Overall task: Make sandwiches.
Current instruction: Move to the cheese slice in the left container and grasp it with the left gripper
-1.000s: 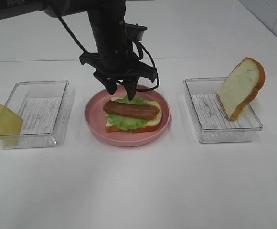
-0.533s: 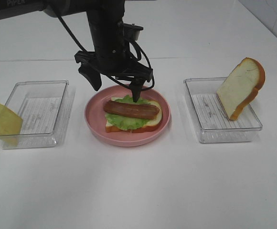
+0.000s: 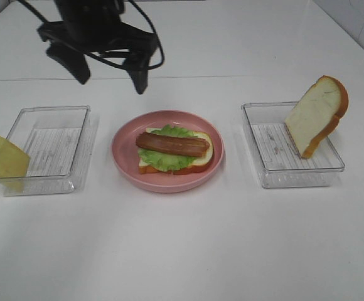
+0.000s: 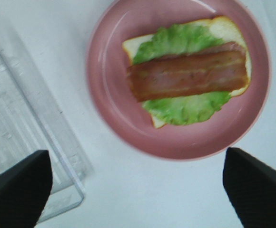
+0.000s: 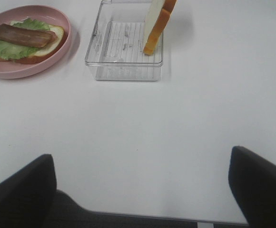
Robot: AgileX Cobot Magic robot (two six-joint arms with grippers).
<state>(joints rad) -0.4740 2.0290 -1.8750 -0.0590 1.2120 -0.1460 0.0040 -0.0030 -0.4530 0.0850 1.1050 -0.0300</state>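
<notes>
The left arm's fingers (image 3: 139,80) hang spread wide apart, holding nothing, in the upper left of the high view, up behind the pink plate (image 3: 122,157) at centre frame. On it the open sandwich lies: a bread slice (image 3: 203,150) underneath, lettuce (image 3: 169,162) over it and a bacon strip (image 3: 172,144) on top. A second bread slice (image 3: 314,116) leans in the right tray (image 3: 295,182), a yellow cheese square (image 3: 3,160) tips against the left tray (image 3: 44,185) at the far left edge, and the right arm's fingers (image 5: 19,194) also stand wide apart over the white tabletop (image 3: 182,251).
</notes>
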